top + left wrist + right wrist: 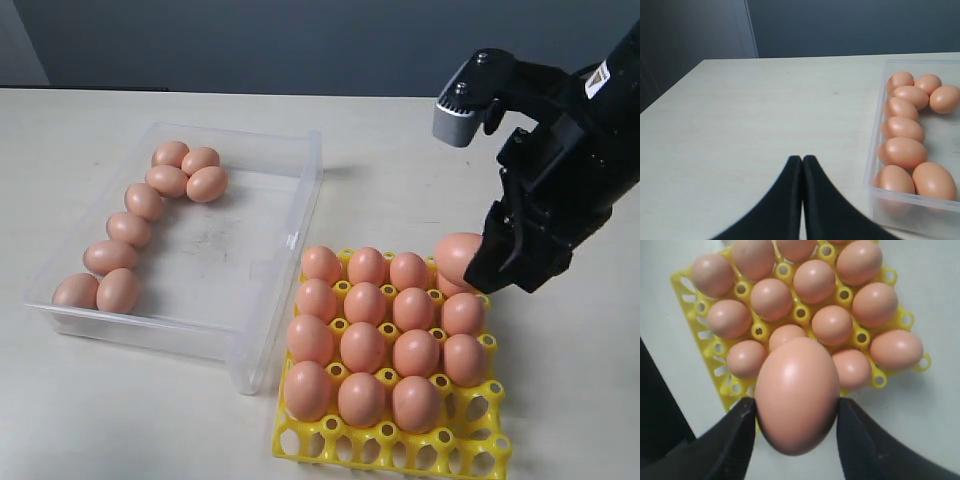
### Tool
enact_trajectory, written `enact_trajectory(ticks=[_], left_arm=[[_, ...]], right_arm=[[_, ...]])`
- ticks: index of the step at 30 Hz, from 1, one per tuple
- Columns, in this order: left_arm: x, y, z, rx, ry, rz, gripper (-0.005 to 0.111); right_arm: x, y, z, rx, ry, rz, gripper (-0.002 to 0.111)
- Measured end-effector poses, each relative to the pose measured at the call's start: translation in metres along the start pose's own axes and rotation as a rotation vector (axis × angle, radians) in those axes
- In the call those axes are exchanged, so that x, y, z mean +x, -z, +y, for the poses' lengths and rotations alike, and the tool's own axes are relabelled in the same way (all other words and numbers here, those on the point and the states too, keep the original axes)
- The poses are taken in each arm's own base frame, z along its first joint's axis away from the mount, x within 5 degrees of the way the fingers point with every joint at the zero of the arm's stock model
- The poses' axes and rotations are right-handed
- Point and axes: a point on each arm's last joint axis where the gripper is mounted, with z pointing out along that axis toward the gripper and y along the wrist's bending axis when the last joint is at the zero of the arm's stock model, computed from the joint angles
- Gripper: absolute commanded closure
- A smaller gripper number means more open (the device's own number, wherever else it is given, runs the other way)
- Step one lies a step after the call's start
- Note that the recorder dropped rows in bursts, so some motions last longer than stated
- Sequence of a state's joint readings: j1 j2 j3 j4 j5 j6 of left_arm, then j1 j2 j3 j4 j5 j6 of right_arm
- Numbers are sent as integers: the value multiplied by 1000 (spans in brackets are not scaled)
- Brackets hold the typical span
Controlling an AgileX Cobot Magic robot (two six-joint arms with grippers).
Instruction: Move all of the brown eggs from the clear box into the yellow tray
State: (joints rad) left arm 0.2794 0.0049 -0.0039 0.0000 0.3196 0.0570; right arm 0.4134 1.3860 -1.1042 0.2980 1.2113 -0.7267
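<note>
Right gripper [796, 414] clamped on brown egg [457, 256], hovering over 1 o'clock corner of yellow tray [387, 431]. Tray mostly filled, just beside clear box [300, 190], at its 4 o'clock. Nine loose eggs [129, 228] along box's 9 o'clock wall. Left gripper [802, 162] pinched closed, empty, above table [765, 110].

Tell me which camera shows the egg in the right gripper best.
The right wrist view. The held egg fills the middle, pinched between both fingers of the right gripper above the yellow tray. The exterior view shows only part of it, poking out behind the gripper. The left wrist view does not show it.
</note>
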Motion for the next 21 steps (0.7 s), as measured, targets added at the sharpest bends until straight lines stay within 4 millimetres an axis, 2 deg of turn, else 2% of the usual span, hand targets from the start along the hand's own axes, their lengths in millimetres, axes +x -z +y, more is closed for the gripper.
enact_trajectory(ticks=[13,17,21], left_arm=[[0,0,0,0,0,0,106],[0,0,0,0,0,0,106],[0,0,0,0,0,0,106]], right_arm=[[6,-1,-6,78,-152,72,109],[8,-17,3,54,-124,136,109],[18,-43,13,48,-87,268,109]])
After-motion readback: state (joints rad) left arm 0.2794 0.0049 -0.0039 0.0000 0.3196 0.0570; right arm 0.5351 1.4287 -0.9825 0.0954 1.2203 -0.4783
